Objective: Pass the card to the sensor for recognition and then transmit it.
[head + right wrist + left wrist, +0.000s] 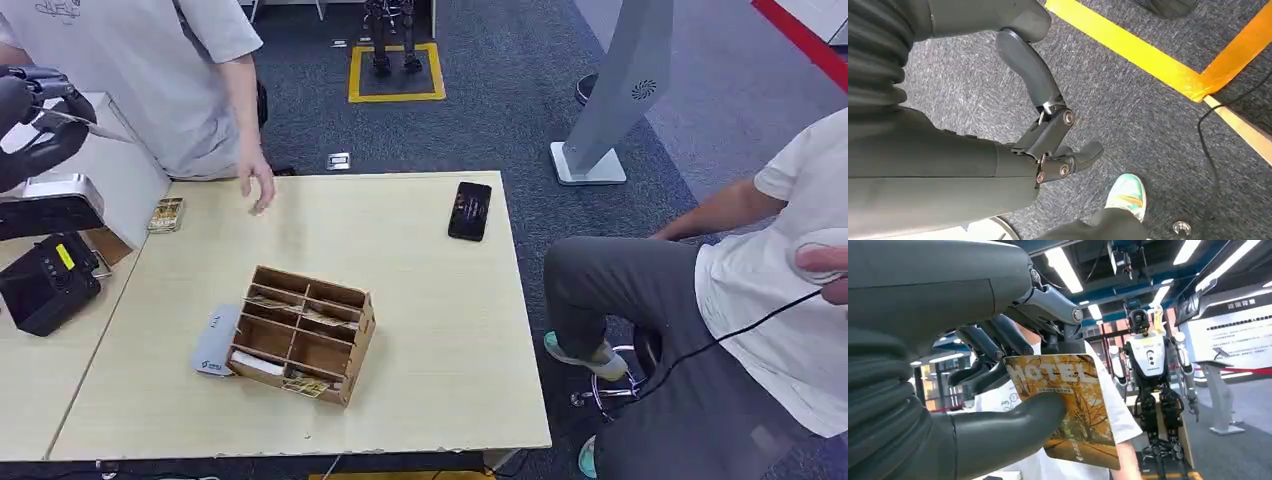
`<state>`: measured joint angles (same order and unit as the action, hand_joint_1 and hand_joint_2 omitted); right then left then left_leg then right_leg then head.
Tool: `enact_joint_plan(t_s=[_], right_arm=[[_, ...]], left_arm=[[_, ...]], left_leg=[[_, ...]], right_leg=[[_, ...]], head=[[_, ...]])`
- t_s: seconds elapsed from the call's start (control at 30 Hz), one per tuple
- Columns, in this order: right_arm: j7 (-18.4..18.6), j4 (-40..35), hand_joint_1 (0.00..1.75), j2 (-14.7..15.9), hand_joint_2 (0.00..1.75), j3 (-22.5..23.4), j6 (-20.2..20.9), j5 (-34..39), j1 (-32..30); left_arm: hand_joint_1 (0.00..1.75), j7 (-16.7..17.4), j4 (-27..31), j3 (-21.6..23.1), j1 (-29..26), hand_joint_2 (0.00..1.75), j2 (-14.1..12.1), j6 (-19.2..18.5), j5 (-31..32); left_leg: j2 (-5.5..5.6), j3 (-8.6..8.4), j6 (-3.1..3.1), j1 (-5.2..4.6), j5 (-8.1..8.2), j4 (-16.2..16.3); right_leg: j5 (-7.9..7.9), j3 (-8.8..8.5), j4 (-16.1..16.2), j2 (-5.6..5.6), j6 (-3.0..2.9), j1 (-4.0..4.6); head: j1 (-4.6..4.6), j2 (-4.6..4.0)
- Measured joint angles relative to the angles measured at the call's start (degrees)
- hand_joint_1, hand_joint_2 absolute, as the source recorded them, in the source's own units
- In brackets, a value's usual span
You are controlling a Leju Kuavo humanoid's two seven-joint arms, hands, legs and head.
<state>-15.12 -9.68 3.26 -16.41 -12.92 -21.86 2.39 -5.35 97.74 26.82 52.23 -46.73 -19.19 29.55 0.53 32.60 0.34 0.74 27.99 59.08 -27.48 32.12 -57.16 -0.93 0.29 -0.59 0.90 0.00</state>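
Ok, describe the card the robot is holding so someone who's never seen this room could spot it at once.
Start at the light wooden table and look past its far left corner, where the robot's left hand is raised beside a standing person. The card is pinched between its thumb and fingers. Unlike the cards in the wooden organizer, it shows orange autumn trees and the word HOTEL.

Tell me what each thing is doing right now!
Card: held up by the left hand.
Right hand: empty, hanging above the carpet.
Phone: flat on the table, screen dark.
Wooden box: on the table, cards in its slots.
Card reader: on the side table, untouched.
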Motion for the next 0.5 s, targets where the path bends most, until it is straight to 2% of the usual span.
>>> enact_joint_plan(t_s=[0.3, 0.5], right_arm=[[0.0, 0.0, 0.0, 0.0, 1.75, 0.6, -0.2, 0.1, -0.1], [0.0, 0.0, 0.0, -0.1, 1.75, 0.6, -0.2, -0.5, 0.0]], left_arm=[[1.75, 0.9, 0.1, 0.0, -0.5, 1.75, -0.8, 2.7, 0.7], [1.75, 4.0, -3.8, 0.1, -0.9, 1.75, 1.4, 6.0, 5.9]], left_leg=[[0.0, 0.02, 0.0, -0.01, 0.0, 0.0], [0.0, 0.0, 0.0, -0.04, 0.0, 0.0]], right_leg=[[-0.01, 0.02, 0.0, 0.01, 0.0, -0.01], [0.0, 0.02, 0.0, 0.01, 0.01, -0.05]], head=[[0.0, 0.0], [0.0, 0.0]])
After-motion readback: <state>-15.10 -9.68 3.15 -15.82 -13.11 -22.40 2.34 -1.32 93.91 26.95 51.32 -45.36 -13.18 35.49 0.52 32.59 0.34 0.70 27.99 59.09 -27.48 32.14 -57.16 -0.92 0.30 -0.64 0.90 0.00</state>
